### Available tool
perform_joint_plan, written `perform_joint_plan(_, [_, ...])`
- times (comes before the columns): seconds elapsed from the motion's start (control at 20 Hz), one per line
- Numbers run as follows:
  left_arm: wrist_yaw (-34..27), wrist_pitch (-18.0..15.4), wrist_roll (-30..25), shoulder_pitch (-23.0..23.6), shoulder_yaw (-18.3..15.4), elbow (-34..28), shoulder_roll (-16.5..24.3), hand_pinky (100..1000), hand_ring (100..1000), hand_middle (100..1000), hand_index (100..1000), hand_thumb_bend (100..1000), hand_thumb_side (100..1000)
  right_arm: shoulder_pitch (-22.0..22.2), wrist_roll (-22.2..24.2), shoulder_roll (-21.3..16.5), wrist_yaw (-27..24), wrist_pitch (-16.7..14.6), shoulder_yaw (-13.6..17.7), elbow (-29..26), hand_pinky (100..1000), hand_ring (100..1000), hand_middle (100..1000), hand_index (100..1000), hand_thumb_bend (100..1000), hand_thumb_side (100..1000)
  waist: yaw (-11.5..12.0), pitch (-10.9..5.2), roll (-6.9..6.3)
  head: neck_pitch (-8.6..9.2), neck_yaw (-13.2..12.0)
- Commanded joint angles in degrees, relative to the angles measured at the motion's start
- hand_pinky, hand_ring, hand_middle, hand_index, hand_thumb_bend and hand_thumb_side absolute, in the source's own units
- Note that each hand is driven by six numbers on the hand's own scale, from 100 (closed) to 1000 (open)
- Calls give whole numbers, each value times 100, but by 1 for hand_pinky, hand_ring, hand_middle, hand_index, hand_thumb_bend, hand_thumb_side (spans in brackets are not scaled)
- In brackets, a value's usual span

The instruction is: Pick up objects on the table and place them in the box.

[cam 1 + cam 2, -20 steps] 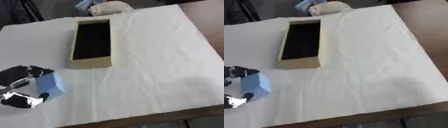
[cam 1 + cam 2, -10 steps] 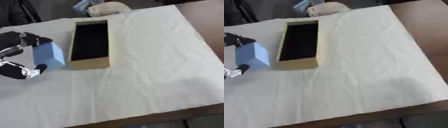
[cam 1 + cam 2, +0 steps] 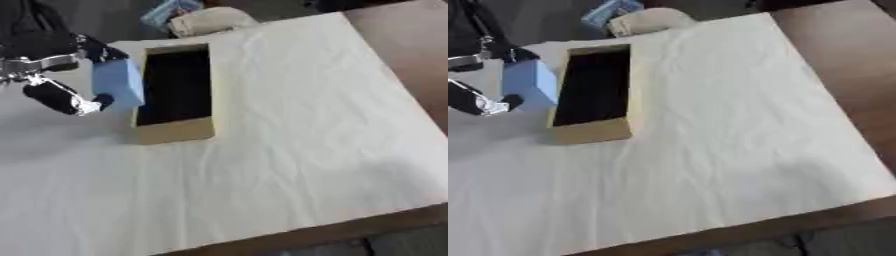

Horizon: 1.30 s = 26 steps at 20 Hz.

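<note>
Right now: the left hand (image 3: 54, 75) has its fingers (image 3: 98, 50) and thumb curled round a pale blue block (image 3: 118, 85), held up just beside the left wall of the box (image 3: 173, 131).
Block position: above the worktop (image 3: 289, 150), by the box's left rim, not yet over the opening as far as I can tell.
Box: a long tan carton, open on top, dark inside, nothing visible in it.
Doing it well: I'd say carry the block a little further to the right until it sits over the dark opening, lower it below the rim, then let the fingers go; releasing from here risks it catching the wall and tipping back outside.
Fit: the block looks narrower than the opening, so it should go in without turning.
Right hand: not in sight in either view.
Around: a beige bundle (image 3: 210, 21) and something blue (image 3: 166, 11) lie at the far edge beyond the box.
In the way: only the box's left wall lies between the block and the opening.
</note>
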<state>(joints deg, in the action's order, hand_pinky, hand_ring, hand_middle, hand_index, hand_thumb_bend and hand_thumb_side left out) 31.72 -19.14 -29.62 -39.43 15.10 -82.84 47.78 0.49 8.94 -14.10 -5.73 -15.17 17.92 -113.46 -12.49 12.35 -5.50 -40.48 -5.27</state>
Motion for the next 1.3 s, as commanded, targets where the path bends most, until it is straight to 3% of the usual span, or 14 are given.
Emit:
perform_joint_plan(0.05, [275,-192,58,-257,11,395,-161,771,655,670,907,100,395,-38,31,-129,-53,7,-20,-113,851,851,787,843,100,508,-16,-98,28,87,-49])
perform_joint_plan(0.6, [940,-444,538,-678,93,1373,-993,766,659,680,914,100,408,-64,123,-112,-126,42,-85,-113,851,851,787,844,100,506,-106,-105,45,82,-88])
perform_joint_plan(1.05, [1342,-647,624,-799,213,1508,-1208,797,724,749,933,112,433,-67,145,-100,-143,56,-93,-113,852,852,787,844,100,506,-153,-105,46,81,-80])
perform_joint_plan(1.2, [1531,-664,608,-789,228,1469,-1199,816,753,780,945,240,481,-67,145,-100,-144,55,-90,-113,852,852,787,844,100,507,-153,-106,46,86,-70])
perform_joint_plan(1.3, [1651,-646,639,-782,216,1410,-1170,831,773,803,954,425,568,-70,144,-101,-146,54,-86,-113,852,852,787,844,100,508,-146,-106,46,90,-61])
